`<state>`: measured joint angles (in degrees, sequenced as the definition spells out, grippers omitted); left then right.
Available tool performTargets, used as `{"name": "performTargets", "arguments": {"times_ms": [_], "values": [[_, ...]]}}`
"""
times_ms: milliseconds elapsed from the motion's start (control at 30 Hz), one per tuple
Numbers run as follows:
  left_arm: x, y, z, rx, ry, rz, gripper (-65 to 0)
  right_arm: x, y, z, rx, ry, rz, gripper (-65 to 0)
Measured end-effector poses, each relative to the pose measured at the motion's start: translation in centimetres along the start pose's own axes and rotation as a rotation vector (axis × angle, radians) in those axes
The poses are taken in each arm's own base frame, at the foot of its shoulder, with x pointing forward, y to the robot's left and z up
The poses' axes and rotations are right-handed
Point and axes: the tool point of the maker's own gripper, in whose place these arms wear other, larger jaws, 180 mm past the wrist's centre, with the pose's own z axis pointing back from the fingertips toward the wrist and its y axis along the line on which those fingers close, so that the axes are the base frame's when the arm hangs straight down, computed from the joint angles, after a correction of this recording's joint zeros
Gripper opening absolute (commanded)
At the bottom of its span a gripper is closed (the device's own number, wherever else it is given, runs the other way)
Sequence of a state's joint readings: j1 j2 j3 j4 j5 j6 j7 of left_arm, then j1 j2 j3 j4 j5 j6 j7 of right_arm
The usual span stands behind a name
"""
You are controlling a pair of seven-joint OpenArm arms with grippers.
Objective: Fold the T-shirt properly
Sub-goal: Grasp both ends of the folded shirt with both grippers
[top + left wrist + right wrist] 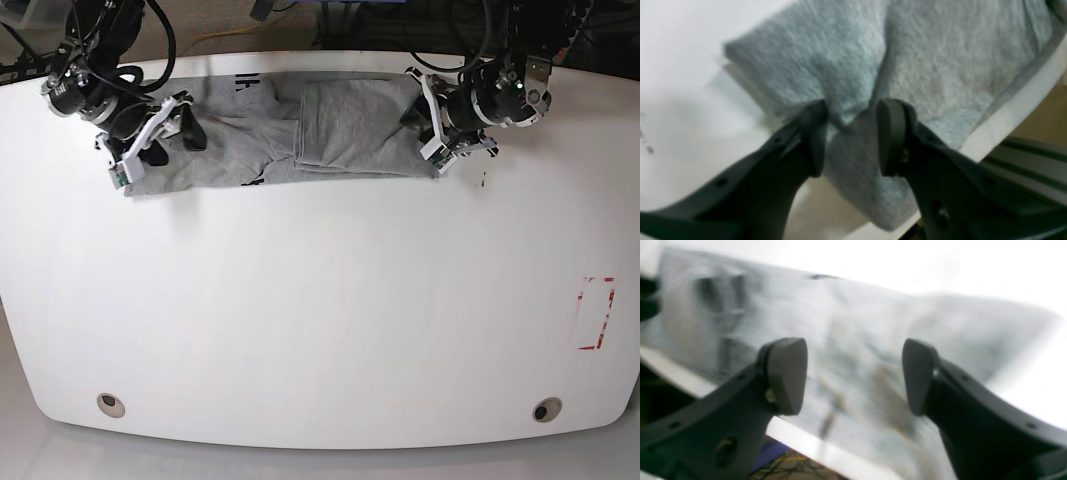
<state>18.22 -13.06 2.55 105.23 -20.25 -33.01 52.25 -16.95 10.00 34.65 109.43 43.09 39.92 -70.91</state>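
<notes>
We can make out only a little black lettering on the T-shirt [300, 135]: near its far edge two strokes that look like "IK" or "IF" (too small to be sure), and another dark scrap at its near edge, unreadable. Both wrist views are too blurred.

dark matte pincer [850, 136], rounded pads

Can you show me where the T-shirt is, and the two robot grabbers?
T-shirt [350, 130], base view, folded-over part.
left gripper [850, 138], left wrist view, between its fingertips.
right gripper [853, 376], right wrist view, between its fingertips.
</notes>
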Motion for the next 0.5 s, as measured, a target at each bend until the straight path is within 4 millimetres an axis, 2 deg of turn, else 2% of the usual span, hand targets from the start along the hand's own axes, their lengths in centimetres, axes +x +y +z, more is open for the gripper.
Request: {"name": "performTargets", "arguments": {"times_ms": [100,167,200,367,433,500], "values": [[0.6,0.8,-1.0,-0.014,-0.018,0.025,-43.1,-0.3,-3.4,2.0,-0.113,0.008,-0.052,-9.4],[0.7,1.2,-1.5,-0.024,-0.032,0.047,-43.2,-0.2,-5.0,3.0,-0.164,0.006,-0.076,-1.4],[0.9,1.4,-1.7,-0.028,-0.04,0.057,-43.2,0.1,-5.7,3.3,-0.175,-0.011,-0.093,0.0],[2.1,2.8,-2.0,-0.011,-0.052,0.044,-43.1,-0.7,-8.4,3.5,-0.184,-0.007,-0.177,0.0],[2.5,3.5,-2.0,0.008,-0.049,0.033,-43.1,-2.1,-9.3,3.1,-0.182,0.028,-0.226,0.0],[2.9,4.1,-2.0,0.019,-0.04,0.027,-43.1,-3.5,-9.4,2.4,-0.16,0.057,-0.272,0.0]]}}
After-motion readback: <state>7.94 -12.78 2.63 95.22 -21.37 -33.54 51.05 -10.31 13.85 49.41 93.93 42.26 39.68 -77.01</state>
